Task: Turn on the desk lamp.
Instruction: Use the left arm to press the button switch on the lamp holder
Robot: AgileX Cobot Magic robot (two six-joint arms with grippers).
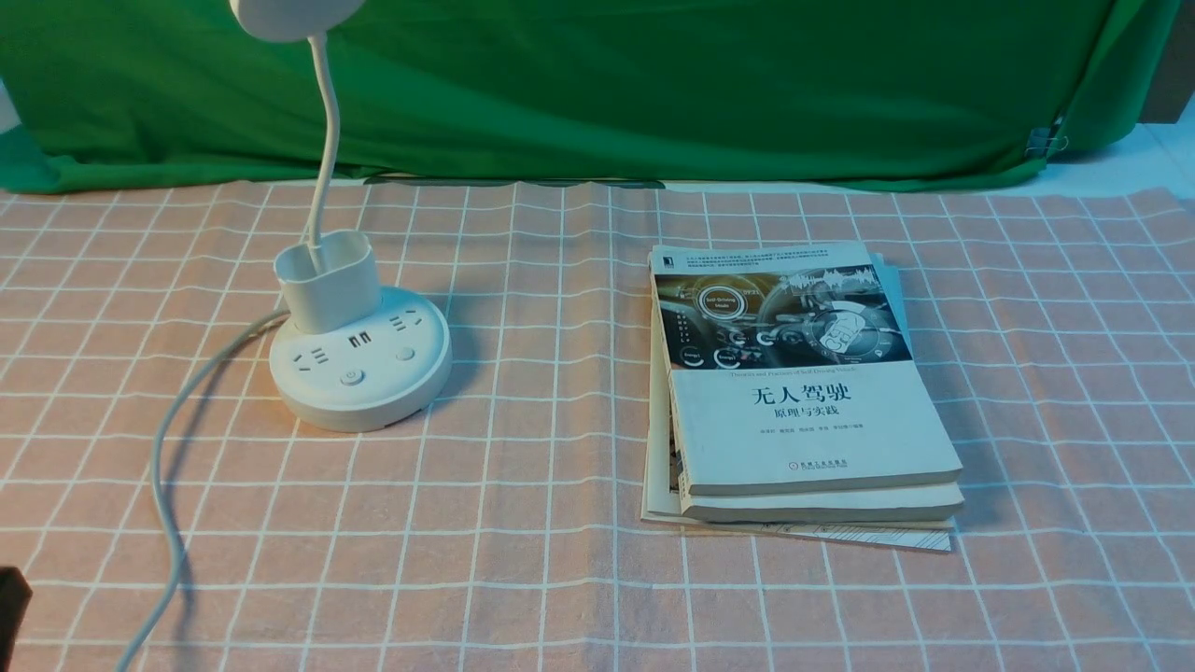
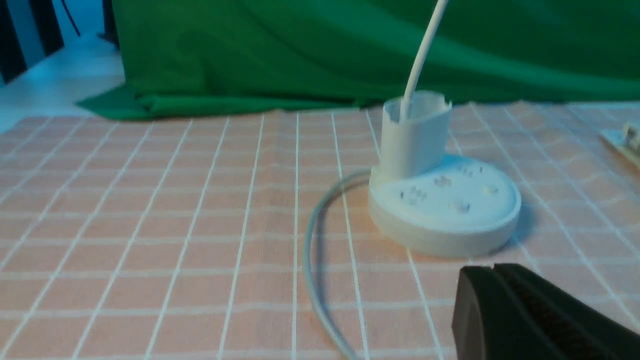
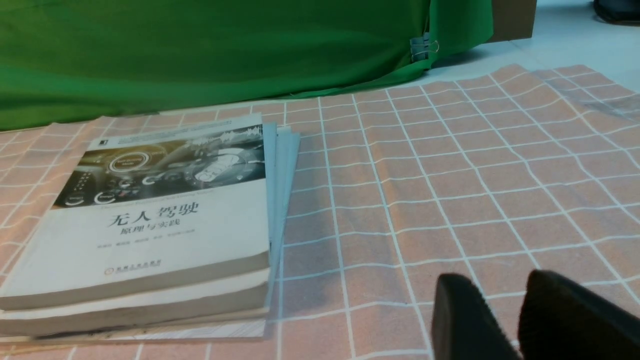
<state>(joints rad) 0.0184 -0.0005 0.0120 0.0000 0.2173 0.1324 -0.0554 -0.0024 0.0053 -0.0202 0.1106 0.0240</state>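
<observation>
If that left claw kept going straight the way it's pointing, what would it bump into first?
Probably the desk lamp, at its round base, which sits ahead of the left gripper; depth is hard to judge.

Bk stack [image 1: 803, 392] on checked cloth [image 1: 560, 560], green backdrop [image 1: 653, 84] behind.

The desk lamp [image 1: 359, 364] stood on the tablecloth [image 1: 523, 560] in the table's left half, somewhat nearer the far edge. Its cord [image 1: 163, 467] trailed from the base's left side toward the near left corner. A stack of books [image 1: 803, 401] lay well apart to its right. A backdrop cloth [image 1: 653, 84] draped along the far edge.
</observation>
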